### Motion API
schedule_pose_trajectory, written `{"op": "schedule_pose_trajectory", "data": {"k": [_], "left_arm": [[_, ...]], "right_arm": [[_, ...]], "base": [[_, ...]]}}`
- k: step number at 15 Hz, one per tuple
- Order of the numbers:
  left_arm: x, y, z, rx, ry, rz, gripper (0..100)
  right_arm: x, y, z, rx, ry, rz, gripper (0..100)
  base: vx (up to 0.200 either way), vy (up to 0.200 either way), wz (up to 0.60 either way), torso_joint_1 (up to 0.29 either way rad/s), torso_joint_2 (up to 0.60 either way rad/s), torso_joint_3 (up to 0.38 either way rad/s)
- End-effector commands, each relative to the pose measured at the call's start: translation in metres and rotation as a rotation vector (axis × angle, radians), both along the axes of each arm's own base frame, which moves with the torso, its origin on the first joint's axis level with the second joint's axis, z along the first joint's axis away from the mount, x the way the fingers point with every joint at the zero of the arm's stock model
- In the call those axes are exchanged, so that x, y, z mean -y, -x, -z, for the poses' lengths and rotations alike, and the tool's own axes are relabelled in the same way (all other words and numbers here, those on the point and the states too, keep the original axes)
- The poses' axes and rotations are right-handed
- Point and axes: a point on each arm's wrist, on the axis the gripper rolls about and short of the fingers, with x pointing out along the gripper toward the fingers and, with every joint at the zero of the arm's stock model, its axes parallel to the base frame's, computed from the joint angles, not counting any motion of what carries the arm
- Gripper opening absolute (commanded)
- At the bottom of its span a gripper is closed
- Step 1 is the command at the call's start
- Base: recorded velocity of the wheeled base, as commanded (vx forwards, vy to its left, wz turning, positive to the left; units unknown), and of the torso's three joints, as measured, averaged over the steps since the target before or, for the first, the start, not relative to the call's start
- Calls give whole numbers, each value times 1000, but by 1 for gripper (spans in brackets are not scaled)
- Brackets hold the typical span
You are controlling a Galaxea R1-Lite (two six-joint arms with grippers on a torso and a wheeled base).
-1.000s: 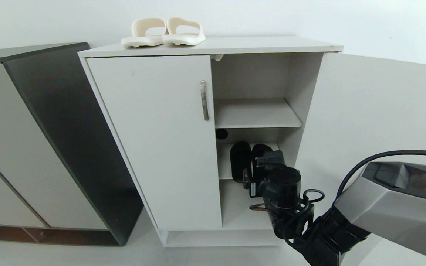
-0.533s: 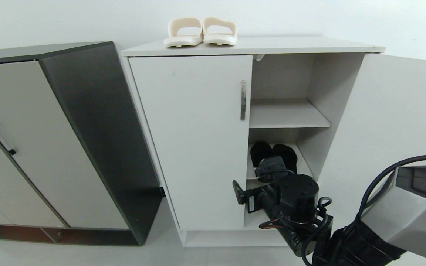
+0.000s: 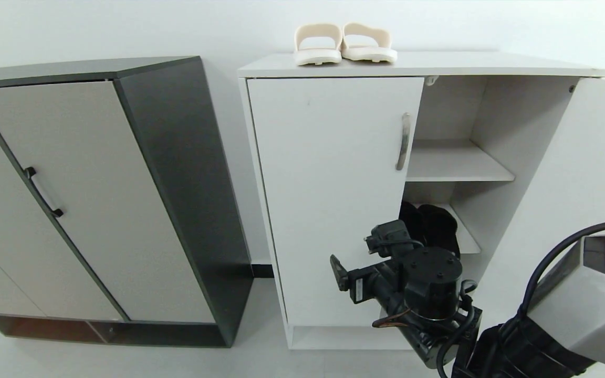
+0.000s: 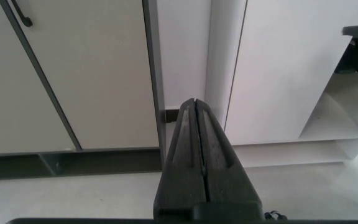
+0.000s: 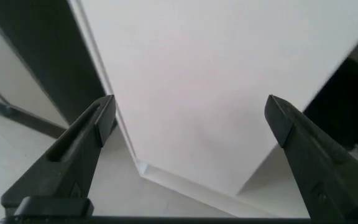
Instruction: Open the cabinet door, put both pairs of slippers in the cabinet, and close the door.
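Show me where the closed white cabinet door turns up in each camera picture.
Head view: closed white door, centre, right of the dark cabinet.
Left wrist view: door just past the shut left gripper.
Right wrist view: door facing the open right gripper.
Shared landmark: the dark cabinet beside it.

A plain white wall, evenly lit, runs behind everything and meets a pale, smooth floor, with a dark skirting strip at its foot. Against the wall stands a tall cupboard with a dark grey top and sides (its front is a lighter grey door, shut, with a slim black handle). A low open recess runs along its base.
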Motion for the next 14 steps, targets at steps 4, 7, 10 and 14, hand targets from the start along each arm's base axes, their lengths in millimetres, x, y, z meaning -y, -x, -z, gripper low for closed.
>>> {"op": "schedule_pose_trajectory", "data": {"k": [4, 7, 10, 14], "left_arm": [[0, 0, 0, 1, 0, 0, 0], [0, 0, 0, 1, -1, 0, 0], [0, 0, 0, 1, -1, 0, 0], [0, 0, 0, 1, -1, 0, 0]], "right_arm": [[2, 0, 2, 3, 25, 1, 100], [2, 1, 3, 0, 38, 0, 100], [2, 1, 3, 1, 37, -3, 100], [1, 1, 3, 1, 37, -7, 100]], "base": [[0, 0, 0, 0, 0, 0], [0, 0, 0, 0, 0, 0], [0, 0, 0, 0, 0, 0], [0, 0, 0, 0, 0, 0]]}}
